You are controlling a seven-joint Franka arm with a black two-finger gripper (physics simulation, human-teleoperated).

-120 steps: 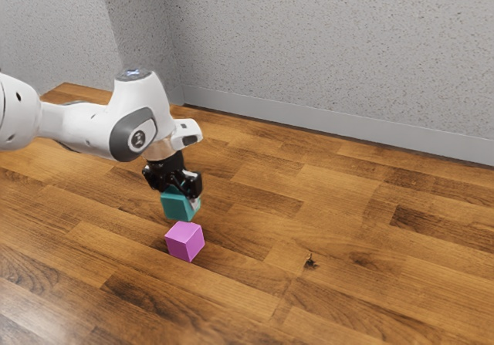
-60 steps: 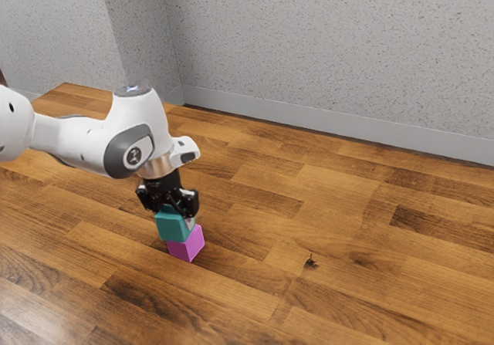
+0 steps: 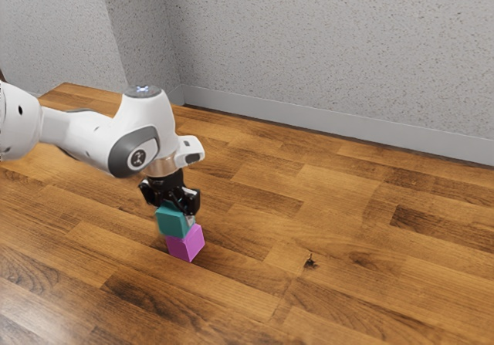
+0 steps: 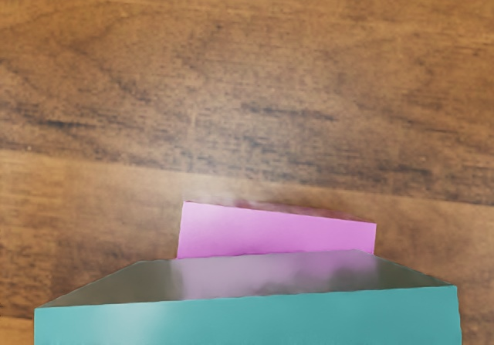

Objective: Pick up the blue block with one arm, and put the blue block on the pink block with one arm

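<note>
The blue block, teal in colour, rests on top of the pink block on the wooden floor, offset a little toward the exterior view's left. My gripper comes straight down onto the blue block and is shut on its upper part. In the wrist view the blue block sits just under my hand, and a strip of the pink block shows beyond its edge.
Wooden planks stretch out on all sides of the stack. A small dark mark lies to the exterior view's right of it. Grey walls with a baseboard stand at the back.
My hand carried the blue block down and toward the exterior view's left, from above and behind the pink block onto its top. In the last half second it barely moved.
</note>
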